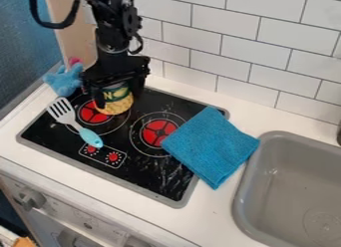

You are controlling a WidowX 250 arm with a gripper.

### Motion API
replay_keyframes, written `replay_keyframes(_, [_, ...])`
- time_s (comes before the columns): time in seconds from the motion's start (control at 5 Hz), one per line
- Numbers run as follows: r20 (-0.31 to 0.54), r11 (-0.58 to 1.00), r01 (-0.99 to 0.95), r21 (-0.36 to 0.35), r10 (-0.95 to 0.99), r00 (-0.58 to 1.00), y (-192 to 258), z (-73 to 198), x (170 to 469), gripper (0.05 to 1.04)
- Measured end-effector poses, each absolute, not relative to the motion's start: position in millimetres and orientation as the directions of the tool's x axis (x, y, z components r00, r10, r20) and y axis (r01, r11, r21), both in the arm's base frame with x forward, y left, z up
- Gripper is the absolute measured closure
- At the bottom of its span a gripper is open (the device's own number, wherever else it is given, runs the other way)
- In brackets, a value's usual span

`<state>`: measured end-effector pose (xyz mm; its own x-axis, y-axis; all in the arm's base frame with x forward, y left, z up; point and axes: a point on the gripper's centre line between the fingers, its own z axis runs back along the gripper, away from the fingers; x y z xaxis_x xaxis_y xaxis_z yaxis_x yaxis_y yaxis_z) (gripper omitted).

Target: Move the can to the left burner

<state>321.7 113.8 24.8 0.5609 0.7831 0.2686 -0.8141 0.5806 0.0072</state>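
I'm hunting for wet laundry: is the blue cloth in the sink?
No, the blue cloth lies partly on the stovetop and partly on the white counter.

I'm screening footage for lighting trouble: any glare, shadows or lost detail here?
Camera view: pale streaks cross the black stove toward its front right corner, perhaps reflections, perhaps scuffs; the black gripper around the can shows little surface detail; the wall tiles look fairly evenly lit.

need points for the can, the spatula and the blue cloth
can [115, 106], camera view, on the yellow lower part of its side
spatula [91, 138], camera view, on the turquoise end of its handle
blue cloth [210, 145], camera view, near the middle of its upper face
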Motion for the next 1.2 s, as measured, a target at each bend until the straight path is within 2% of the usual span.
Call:
replay_keyframes(0.6, [0.288,0.587,-0.809,-0.031,0.781,0.555,119.2,31.3,330.9,0.083])
replay_keyframes(1.0, [0.309,0.629,-0.775,-0.056,0.749,0.586,96.2,61.2,312.2,0.083])
replay_keyframes(1.2, [0.324,0.636,-0.767,-0.084,0.745,0.583,90.8,87.1,305.8,0.083])
